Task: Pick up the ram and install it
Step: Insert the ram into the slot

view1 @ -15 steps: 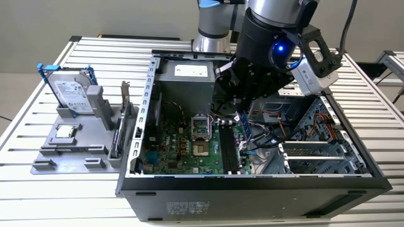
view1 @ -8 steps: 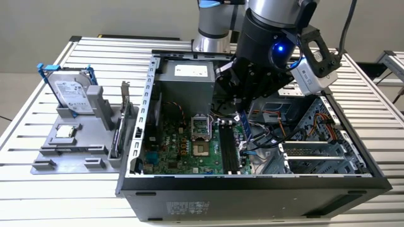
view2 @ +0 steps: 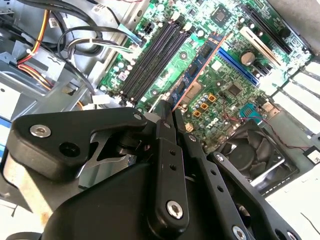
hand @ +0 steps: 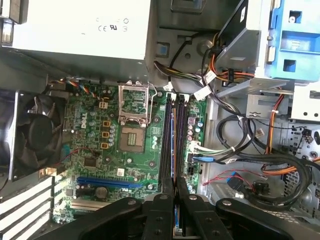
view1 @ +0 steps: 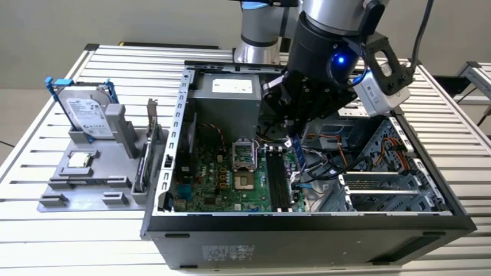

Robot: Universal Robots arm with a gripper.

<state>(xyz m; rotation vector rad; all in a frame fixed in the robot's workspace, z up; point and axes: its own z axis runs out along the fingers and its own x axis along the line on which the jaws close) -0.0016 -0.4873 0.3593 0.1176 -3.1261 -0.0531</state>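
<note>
We see the tool (view1: pixel 295 131) clenched on the ram (view1: pixel 297 154), which hangs on edge from its fingertips inside the open computer case (view1: pixel 399 221) on the counter (view1: pixel 46 224). The blue stick sits just above the motherboard (view1: pixel 222 178), directly below the tool and close over the black memory slots (view1: pixel 277 181), not yet seated. In the second wrist view the ram (view2: pixel 197 70) runs out from the tool (view2: pixel 169 114) beside those slots (view2: pixel 152 57).

Blue ram (view1: pixel 298 154) (view2: pixel 196 70) on edge, hanging above motherboard's black slots (view1: pixel 277 181).
</note>
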